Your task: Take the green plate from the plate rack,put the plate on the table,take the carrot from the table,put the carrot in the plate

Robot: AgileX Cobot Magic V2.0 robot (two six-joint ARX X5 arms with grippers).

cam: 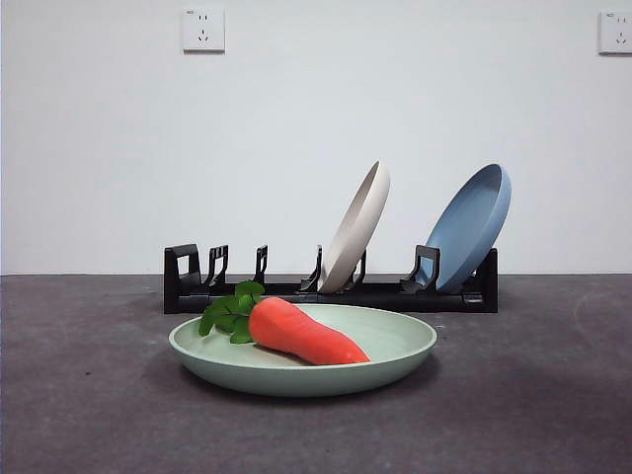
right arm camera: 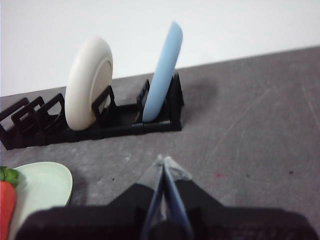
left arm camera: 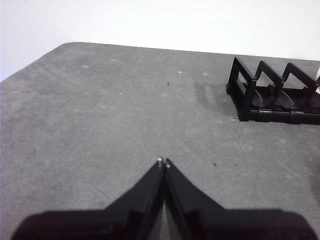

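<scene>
The carrot [cam: 301, 333] lies in the green plate [cam: 395, 348] before the rack [cam: 395, 294]. Only the wrist views show the grippers, left [left arm camera: 164, 161] and right [right arm camera: 164, 160], both closed and empty.

Three plates, one carrot, one rack

One pale mint-green shallow plate [cam: 395, 346], one cream-beige plate [cam: 357, 225], one blue plate [cam: 472, 225]; one glossy orange-red toy carrot [cam: 301, 333]; one long black plastic plate rack [cam: 197, 281]; two white wall sockets [cam: 202, 30].
</scene>
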